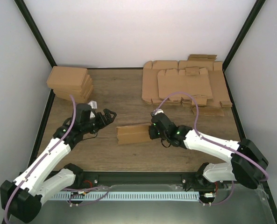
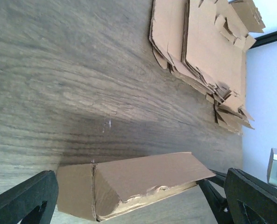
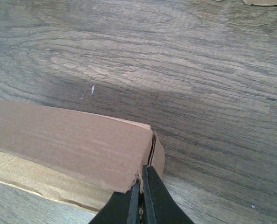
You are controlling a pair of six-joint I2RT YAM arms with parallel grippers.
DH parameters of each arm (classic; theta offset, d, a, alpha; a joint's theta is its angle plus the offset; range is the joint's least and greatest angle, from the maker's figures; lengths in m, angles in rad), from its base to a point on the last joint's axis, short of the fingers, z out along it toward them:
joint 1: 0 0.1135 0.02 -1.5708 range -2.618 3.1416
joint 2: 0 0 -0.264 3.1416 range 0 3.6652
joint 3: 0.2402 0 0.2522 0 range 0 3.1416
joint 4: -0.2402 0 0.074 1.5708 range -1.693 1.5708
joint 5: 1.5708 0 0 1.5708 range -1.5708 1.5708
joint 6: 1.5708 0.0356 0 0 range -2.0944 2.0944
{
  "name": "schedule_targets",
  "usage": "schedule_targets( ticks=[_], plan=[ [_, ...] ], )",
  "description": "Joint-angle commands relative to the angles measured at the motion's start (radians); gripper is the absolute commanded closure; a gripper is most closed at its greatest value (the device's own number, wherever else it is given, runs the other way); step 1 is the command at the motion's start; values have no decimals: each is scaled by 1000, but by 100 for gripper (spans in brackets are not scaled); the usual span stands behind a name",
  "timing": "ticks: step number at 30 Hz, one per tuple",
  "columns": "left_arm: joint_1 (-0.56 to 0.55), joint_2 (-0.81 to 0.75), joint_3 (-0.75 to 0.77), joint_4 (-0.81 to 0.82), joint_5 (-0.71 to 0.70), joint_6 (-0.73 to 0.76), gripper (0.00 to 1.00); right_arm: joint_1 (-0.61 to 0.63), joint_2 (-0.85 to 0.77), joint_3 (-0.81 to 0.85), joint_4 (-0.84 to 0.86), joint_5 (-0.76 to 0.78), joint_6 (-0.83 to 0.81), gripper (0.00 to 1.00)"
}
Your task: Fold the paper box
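Centrally, plain brown paper box (image 1: 133,134), right jaws pinching its end.

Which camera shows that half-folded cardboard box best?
The left wrist view: the paper box appears close up, nearly whole, folded top and layered edge visible. The top view shows it small; the right wrist view, only one end.

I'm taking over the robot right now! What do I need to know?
Left gripper: open, holding nothing, just off the left end of the box.
Right gripper: shut, pinching the box's right end.
Box: mid-table, between the two arms, lying low.
Done: folded over along its length.
Left: not a finished box yet; the ends look unclosed, so flaps probably need tucking.
Also there: flat sheets far right, made boxes far left.
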Motion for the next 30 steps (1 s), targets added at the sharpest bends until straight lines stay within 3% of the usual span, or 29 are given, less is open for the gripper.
schedule_targets(
  ticks=[1, 10, 30],
  plan=[
    [12, -8, -5, 80, 82, -119, 0, 9, 13, -37, -46, -10, -17, 99],
    [20, -105, -142, 183, 26, -440, 0, 8, 14, -41, -32, -15, -26, 99],
    [20, -124, -190, 193, 30, -487, 0, 9, 9, -43, -32, -21, -30, 99]
  ],
)
